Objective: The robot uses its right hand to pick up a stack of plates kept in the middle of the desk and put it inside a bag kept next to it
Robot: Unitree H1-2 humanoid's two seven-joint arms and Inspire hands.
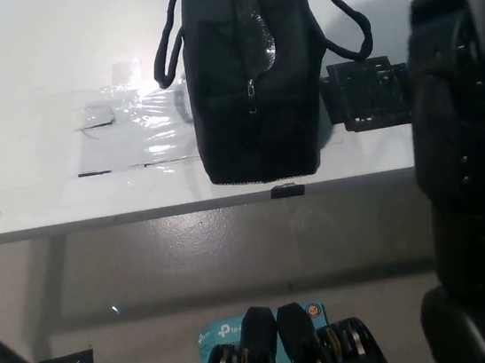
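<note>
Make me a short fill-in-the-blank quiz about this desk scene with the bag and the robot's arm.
1. The bag standing on the desk is ____ in colour.
2. The robot's black right arm fills the ____ side of the picture.
3. The clear shiny plastic sheet lies on the bag's ____ side in the picture.
4. The small black square mat lies between the bag and the ____.

Missing words: black; right; left; arm

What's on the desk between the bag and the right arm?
In the head view, a black patch lies on the desk between the bag and the right arm.
</note>
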